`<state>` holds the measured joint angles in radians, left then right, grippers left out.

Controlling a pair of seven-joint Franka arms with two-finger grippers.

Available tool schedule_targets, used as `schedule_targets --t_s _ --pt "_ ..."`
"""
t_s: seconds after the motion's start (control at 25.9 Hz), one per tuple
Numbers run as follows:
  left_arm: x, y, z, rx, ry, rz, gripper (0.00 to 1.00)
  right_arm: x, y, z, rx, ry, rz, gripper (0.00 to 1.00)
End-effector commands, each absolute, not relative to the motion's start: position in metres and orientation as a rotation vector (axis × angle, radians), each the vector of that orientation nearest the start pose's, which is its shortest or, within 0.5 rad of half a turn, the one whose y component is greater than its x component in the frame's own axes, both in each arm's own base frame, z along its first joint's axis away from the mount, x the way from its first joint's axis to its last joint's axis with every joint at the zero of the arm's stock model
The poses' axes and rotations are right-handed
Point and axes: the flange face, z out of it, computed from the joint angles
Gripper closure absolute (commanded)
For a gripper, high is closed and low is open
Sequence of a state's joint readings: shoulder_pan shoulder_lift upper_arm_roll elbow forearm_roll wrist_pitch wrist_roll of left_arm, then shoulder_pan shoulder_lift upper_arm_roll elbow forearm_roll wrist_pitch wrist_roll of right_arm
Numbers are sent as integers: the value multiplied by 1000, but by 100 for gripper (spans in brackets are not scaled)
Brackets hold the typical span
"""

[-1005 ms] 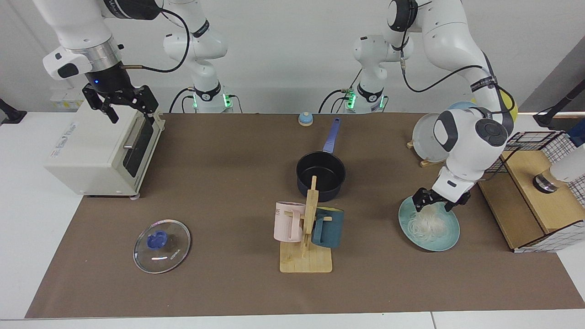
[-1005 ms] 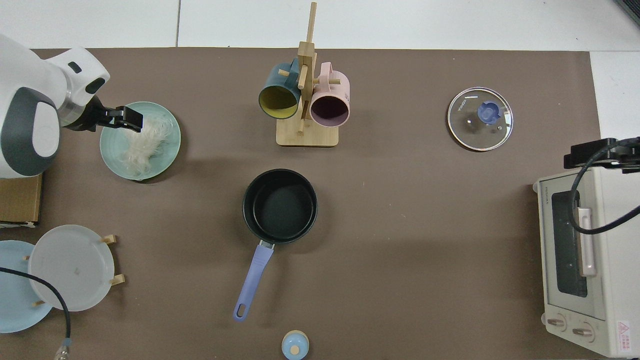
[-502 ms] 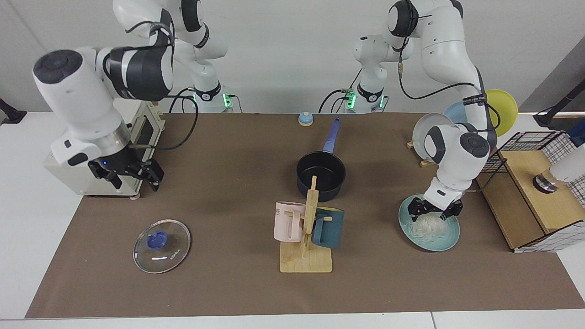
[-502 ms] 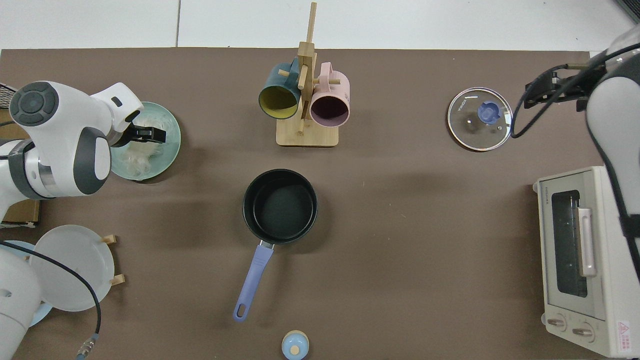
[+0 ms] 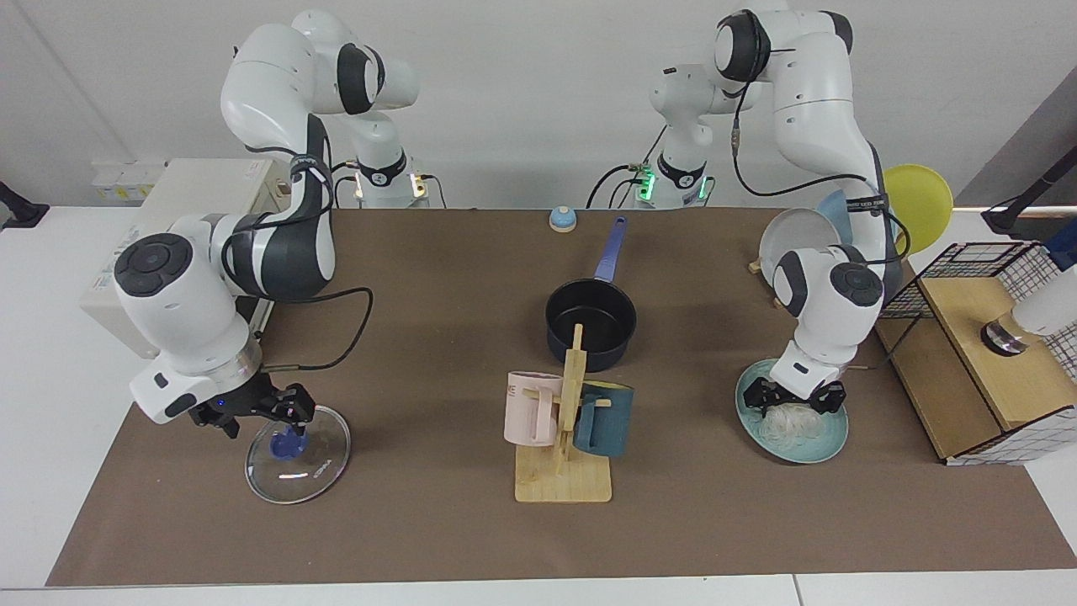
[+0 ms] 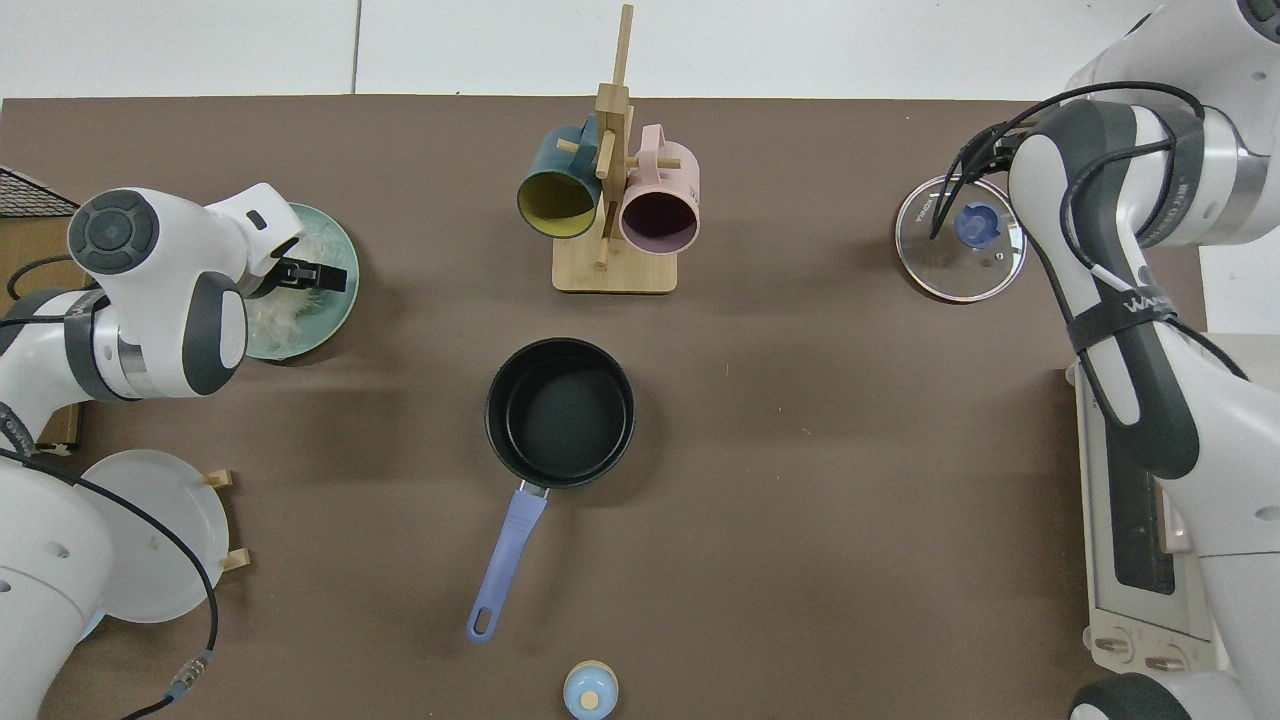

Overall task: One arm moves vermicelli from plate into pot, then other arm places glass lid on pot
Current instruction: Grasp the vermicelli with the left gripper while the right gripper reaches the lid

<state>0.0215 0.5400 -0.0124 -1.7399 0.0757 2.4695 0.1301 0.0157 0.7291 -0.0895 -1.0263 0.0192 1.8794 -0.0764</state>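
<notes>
Pressing into the vermicelli [image 5: 791, 425] on the plate [image 5: 829, 446], the left gripper [image 5: 795, 402] spread its fingers around soft, wispy strands needing a central pinch; the right gripper [image 5: 261, 414] hung open-fingered above the glass lid [image 5: 315, 463].

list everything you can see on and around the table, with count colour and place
vermicelli: 1, white, on the plate
plate: 1, teal, mat's edge by the crate
pot: 1, dark, blue handle, mat centre, empty
glass lid: 1, clear, blue knob, flat on mat
mug rack: 1, wooden, pink and teal mugs
toaster oven: 1, white, mat's end
bell: 1, blue, far edge
plate stand: white, blue, yellow plates
left gripper: on vermicelli
right gripper: over lid knob
</notes>
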Motion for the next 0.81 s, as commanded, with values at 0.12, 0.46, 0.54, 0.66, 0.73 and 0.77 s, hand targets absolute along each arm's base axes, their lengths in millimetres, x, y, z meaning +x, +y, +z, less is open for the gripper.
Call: schedule_targets --t_s 0.12,0.46,0.54,0.66,0.73,0.77 --pt "692 21 292 -3044 288 -267 100 757 -33 393 -3157 -109 -262 0" --pt "690 23 362 -3071 265 -135 100 749 -28 356 -3158 -171 -218 0" --pt "684 16 388 -3093 258 -149 100 745 -34 346 -3159 -204 -189 0" --pt "670 0 421 -3111 258 -110 100 741 -38 337 -3158 -224 -162 0" --pt "661 -2 441 -3110 265 -91 100 741 -39 337 -3159 -225 -157 0" --pt "656 -6 448 -3112 268 -79 100 741 -40 337 -3160 -221 -157 0"
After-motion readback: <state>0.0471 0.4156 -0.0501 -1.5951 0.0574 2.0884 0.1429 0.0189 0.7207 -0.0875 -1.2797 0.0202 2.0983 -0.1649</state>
